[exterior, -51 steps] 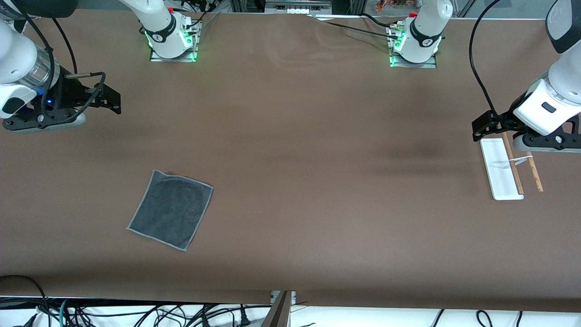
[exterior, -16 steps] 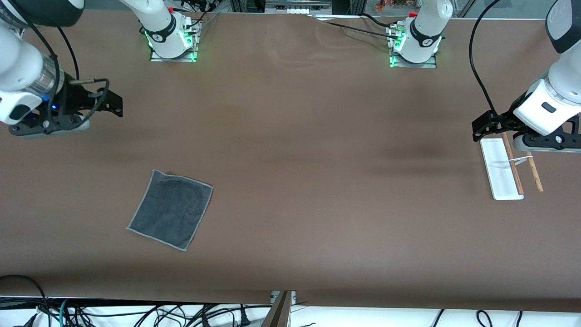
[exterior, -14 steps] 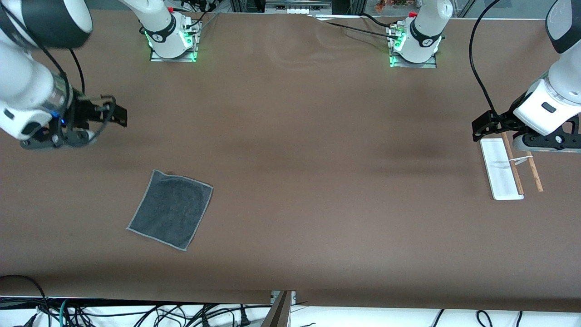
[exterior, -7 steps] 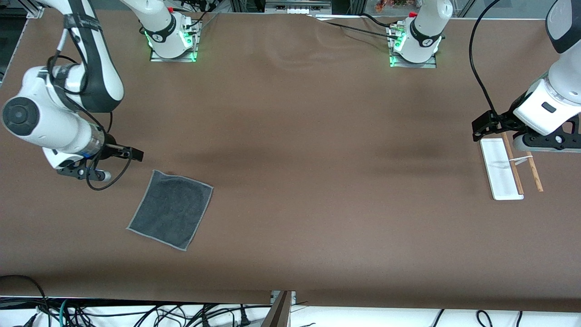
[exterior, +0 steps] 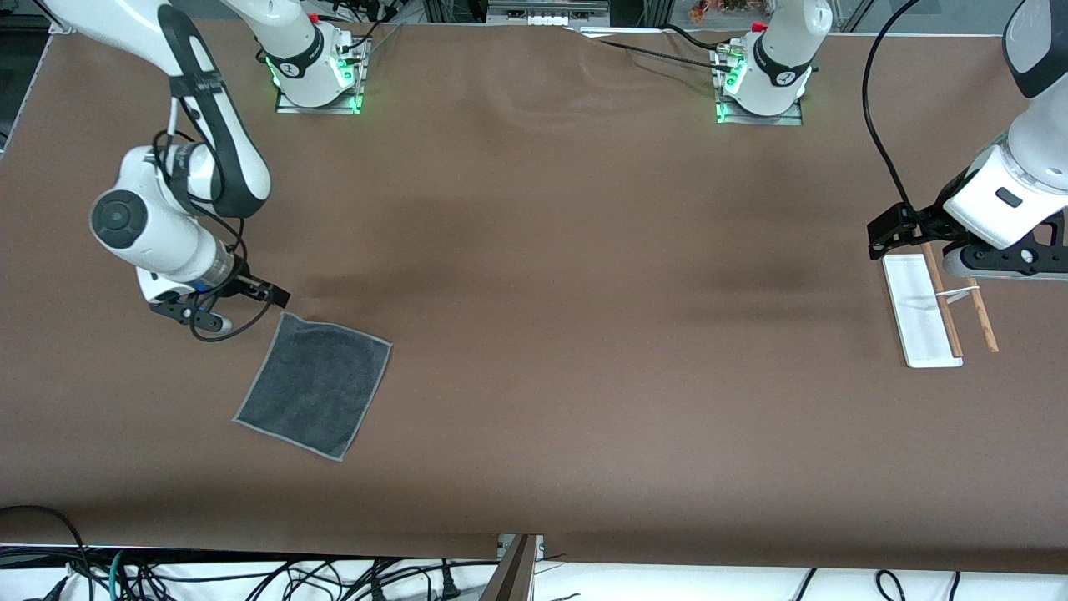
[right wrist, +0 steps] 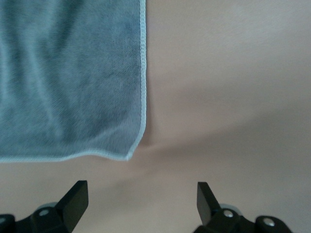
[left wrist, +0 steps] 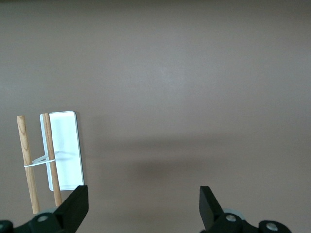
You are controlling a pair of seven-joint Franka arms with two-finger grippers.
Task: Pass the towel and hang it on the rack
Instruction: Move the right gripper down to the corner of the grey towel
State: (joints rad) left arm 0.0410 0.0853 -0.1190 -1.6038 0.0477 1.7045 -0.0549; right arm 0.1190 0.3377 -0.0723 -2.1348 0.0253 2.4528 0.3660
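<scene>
The towel (exterior: pixel 314 386) lies flat on the table, dark grey face up with a pale stitched border, toward the right arm's end. Its corner also shows in the right wrist view (right wrist: pixel 73 82). My right gripper (exterior: pixel 271 299) is open and empty, low over the table just off the towel's corner farthest from the front camera (right wrist: pixel 141 201). The rack (exterior: pixel 924 310) stands at the left arm's end: white base, two brown rods (exterior: pixel 944 300). It also shows in the left wrist view (left wrist: pixel 63 150). My left gripper (exterior: pixel 886 231) is open and empty, waiting over the rack's end (left wrist: pixel 143 208).
The brown table cover (exterior: pixel 584 334) spans the whole table between towel and rack. The two arm bases (exterior: pixel 317 75) stand along the table edge farthest from the front camera. Cables hang below the front edge (exterior: pixel 250 576).
My right arm has swung from the table's end down toward the towel, and its gripper now sits low at the towel's corner. The left arm, towel and rack have not moved.
</scene>
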